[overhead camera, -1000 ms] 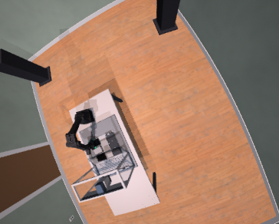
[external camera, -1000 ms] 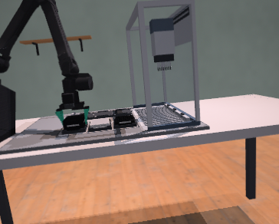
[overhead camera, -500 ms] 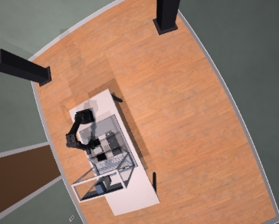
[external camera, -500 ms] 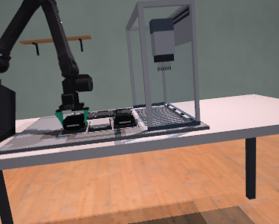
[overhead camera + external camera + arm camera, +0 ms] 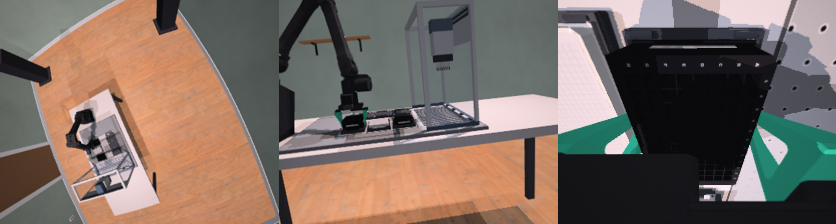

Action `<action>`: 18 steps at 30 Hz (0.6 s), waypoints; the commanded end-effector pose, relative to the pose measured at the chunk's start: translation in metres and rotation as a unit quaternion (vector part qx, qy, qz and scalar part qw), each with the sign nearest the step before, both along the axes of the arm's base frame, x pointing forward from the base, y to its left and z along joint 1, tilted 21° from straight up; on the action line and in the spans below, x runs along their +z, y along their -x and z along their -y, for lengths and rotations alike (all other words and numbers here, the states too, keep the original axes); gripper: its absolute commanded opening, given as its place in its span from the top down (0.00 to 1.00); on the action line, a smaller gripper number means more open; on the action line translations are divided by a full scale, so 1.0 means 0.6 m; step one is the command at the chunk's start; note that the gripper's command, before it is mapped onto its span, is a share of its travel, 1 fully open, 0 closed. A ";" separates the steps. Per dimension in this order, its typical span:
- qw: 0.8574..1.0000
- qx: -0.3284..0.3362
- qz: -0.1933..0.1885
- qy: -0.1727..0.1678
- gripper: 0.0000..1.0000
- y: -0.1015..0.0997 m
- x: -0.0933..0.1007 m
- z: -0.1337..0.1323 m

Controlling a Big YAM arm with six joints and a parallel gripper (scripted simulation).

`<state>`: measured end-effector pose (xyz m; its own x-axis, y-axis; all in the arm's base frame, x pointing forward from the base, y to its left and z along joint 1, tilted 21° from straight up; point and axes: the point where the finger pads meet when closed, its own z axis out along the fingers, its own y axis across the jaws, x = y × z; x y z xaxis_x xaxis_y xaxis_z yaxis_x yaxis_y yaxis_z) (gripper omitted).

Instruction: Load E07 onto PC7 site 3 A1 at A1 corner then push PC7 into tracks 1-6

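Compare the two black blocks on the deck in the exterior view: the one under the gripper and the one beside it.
The left block sits between the open gripper's green fingers, not yet clamped; the right block stands free with nothing over it. The left block is farther from the instrument frame; the right one lies next to its rails. Both are black, rectangular and flat on the deck.
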<state>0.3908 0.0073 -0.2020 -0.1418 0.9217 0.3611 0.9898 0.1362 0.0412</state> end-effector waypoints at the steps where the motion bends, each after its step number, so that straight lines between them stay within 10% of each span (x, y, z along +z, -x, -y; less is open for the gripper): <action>1: 1.000 0.000 0.019 0.003 0.00 -0.037 0.004 -0.009; 18: 1.000 0.000 0.013 0.002 0.00 -0.023 0.002 -0.010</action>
<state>0.3939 0.0084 -0.2015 -0.1436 0.9219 0.3599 0.9896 0.1366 0.0450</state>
